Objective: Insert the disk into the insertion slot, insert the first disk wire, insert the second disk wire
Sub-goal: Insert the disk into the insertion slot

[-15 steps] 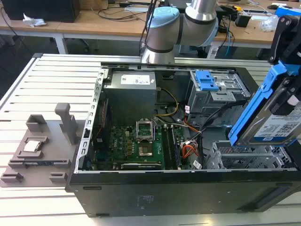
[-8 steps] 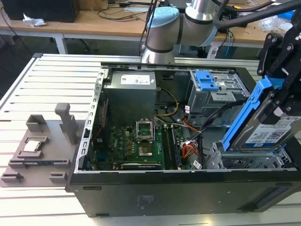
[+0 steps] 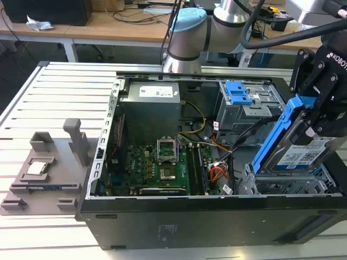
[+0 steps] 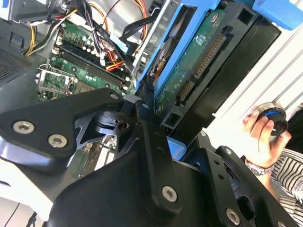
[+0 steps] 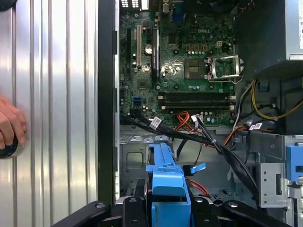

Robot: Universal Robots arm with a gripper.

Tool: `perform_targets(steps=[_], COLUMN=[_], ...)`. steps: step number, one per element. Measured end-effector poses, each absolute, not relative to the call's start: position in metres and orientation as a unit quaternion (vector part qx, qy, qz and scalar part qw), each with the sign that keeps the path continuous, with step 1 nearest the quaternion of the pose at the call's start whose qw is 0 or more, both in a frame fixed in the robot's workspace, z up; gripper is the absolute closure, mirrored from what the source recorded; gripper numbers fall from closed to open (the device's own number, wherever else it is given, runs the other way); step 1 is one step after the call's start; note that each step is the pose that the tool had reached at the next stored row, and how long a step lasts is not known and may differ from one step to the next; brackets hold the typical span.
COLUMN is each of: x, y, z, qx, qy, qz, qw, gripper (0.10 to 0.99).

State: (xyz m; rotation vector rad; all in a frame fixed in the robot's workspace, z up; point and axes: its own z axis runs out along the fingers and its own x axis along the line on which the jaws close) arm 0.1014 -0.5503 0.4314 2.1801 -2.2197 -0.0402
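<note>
Your claw (image 3: 317, 116) grips the disk (image 3: 275, 138), white label (image 3: 304, 154) showing, tilted, seemingly just above the slot (image 3: 282, 187).

You have one robot arm (image 3: 187, 38) to count in the exterior view, and it carries one gripper (image 3: 317, 116). There is one disk (image 3: 303, 154). You can count one open computer case (image 3: 162, 227). Inside it are one motherboard (image 3: 157, 162), one power supply box (image 3: 149, 108), one silvery drive cage (image 3: 282, 187) and one blue latch (image 3: 237, 92). On the one slatted table (image 3: 65, 97) you have one grey holder (image 3: 54, 189), and it bears one chip (image 3: 39, 167). The first wrist view gives you one hand (image 5: 9, 125). The loose wires (image 5: 208, 139) in the case are too tangled for you to count.
</note>
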Motion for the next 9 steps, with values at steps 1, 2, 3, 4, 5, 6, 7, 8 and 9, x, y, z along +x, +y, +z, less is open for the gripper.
perform_targets(steps=[1,2,3,4,5,6,7,8,9], x=[0.101,0.101,0.101,0.101,0.101,0.101,0.101,0.101,0.101], y=[-0.55,-0.55,-0.549,-0.549,-0.549,-0.549,-0.549,-0.549,-0.549], z=[0.431,0.429,0.427,0.426,0.424,0.422,0.42,0.418,0.417], qx=[0.701,0.7,0.701,0.701,0.701,0.701,0.701,0.701,0.701], qy=[-0.713,-0.713,-0.713,-0.713,-0.713,-0.713,-0.713,-0.713,-0.713], qz=[-0.013,-0.013,-0.013,-0.013,-0.013,-0.013,-0.013,-0.013,-0.013], qw=[0.015,0.015,0.015,0.015,0.015,0.015,0.015,0.015,0.015], gripper=[0.722,0.722,0.722,0.722,0.722,0.722,0.722,0.722,0.722])
